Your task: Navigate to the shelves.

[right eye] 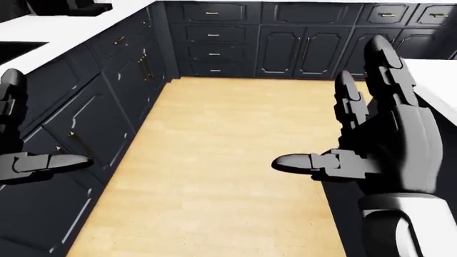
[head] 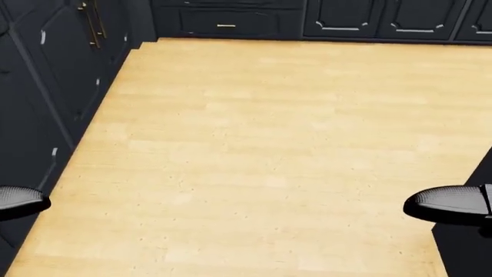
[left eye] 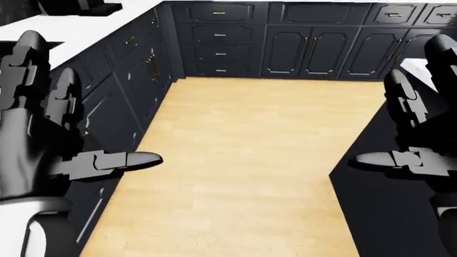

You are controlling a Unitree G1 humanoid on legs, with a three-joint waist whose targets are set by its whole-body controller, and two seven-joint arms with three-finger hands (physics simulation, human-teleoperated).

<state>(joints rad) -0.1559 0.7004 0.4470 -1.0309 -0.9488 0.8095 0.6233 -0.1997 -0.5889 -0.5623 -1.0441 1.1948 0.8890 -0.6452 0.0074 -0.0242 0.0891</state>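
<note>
No shelves show in any view. My left hand (left eye: 64,123) is raised at the left of the left-eye view, fingers spread and thumb pointing right, holding nothing. My right hand (right eye: 364,128) is raised at the right of the right-eye view, also open and empty. In the head view only a fingertip of each hand shows, the left fingertip (head: 19,201) at the left edge and the right fingertip (head: 446,203) at the right edge.
A light wooden floor (head: 261,150) runs ahead between dark navy cabinets. One cabinet run (left eye: 128,69) with a white countertop (right eye: 64,29) lines the left, another cabinet row (left eye: 300,48) closes the top. A dark island side (left eye: 389,203) with a white top stands at right.
</note>
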